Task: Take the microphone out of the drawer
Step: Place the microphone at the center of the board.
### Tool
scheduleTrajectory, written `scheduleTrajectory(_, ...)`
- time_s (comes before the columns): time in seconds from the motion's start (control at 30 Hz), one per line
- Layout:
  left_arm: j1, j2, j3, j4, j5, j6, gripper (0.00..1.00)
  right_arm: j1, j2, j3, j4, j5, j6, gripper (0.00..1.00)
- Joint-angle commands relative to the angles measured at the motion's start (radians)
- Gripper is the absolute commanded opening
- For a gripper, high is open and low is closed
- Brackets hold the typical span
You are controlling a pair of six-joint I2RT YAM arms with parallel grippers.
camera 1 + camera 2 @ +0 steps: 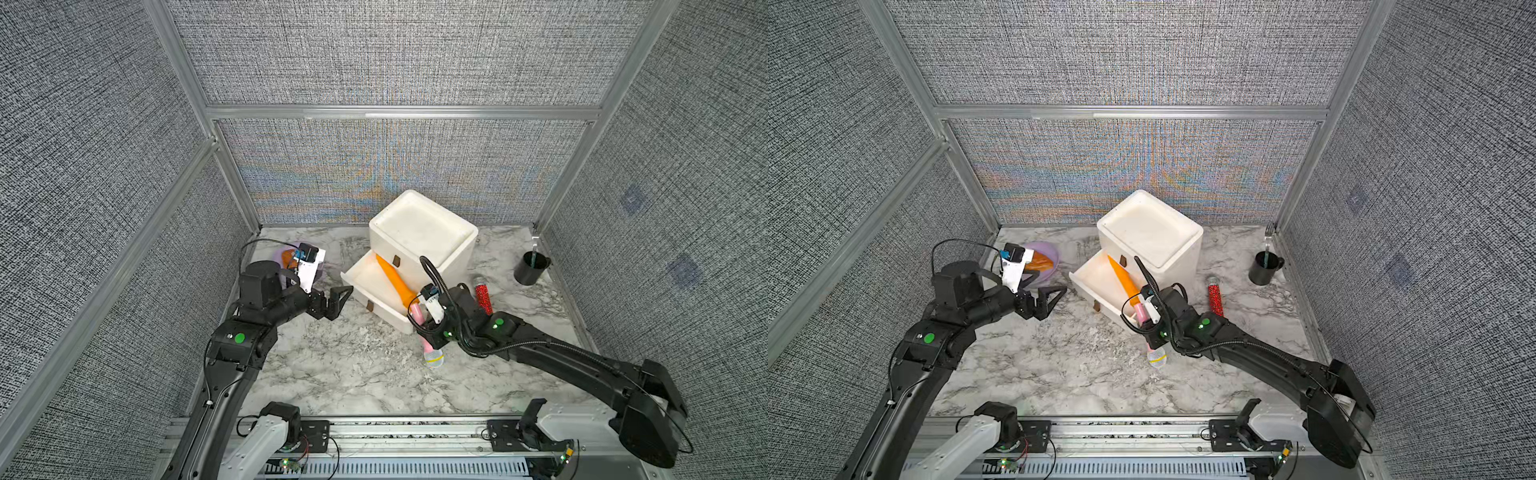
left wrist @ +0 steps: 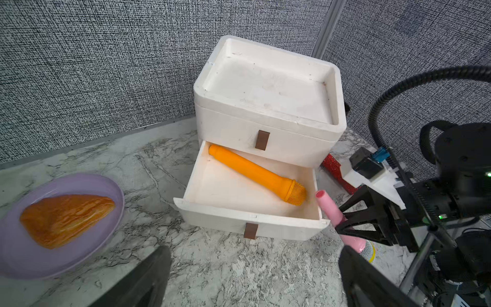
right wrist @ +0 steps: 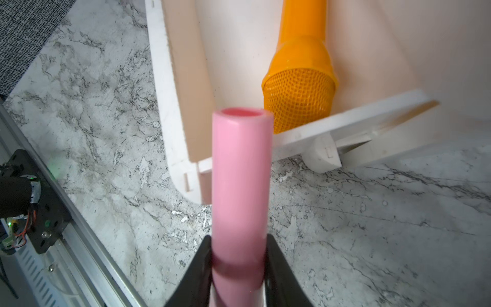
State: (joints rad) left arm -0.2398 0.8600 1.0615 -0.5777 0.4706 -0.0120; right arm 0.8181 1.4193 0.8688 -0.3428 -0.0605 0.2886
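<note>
A white drawer [image 1: 353, 276] [image 2: 225, 215] stands pulled out of the cabinet's lower level. An orange microphone [image 1: 395, 278] [image 1: 1123, 280] [image 2: 255, 172] [image 3: 300, 66] lies slantwise inside it. My right gripper [image 1: 426, 330] [image 3: 239, 255] is shut on a pink microphone [image 1: 417, 311] [image 1: 1140, 311] [image 2: 329, 207] [image 3: 241, 172]. It holds that one tilted just outside the drawer's near corner, mesh head [image 1: 434, 358] low over the table. My left gripper [image 1: 343, 297] [image 1: 1057, 295] [image 2: 249, 255] hangs open and empty left of the drawer front.
The white cabinet [image 1: 424, 226] stands at the back. A red glitter microphone [image 1: 483, 297] [image 2: 336, 172] lies right of it. A black cup [image 1: 532, 268] holding a fork is in the far right corner. A purple plate [image 2: 79, 180] with a pastry [image 2: 66, 218] sits at the far left.
</note>
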Motion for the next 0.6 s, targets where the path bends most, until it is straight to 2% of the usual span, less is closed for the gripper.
scheduleTrajectory(0.0, 0.002, -0.004, 0.000, 0.016, 0.008, -0.003, 1.00, 0.000, -0.005, -0.004, 0.060, -0.010, 0.021, 0.00)
scheduleTrajectory(0.4, 0.009, 0.001, -0.001, 0.013, 0.008, 0.003, 1.00, -0.031, -0.107, -0.028, 0.003, -0.020, 0.009, 0.00)
scheduleTrajectory(0.57, 0.011, -0.003, -0.001, 0.015, 0.012, 0.001, 1.00, -0.081, -0.145, -0.100, -0.034, -0.012, 0.044, 0.00)
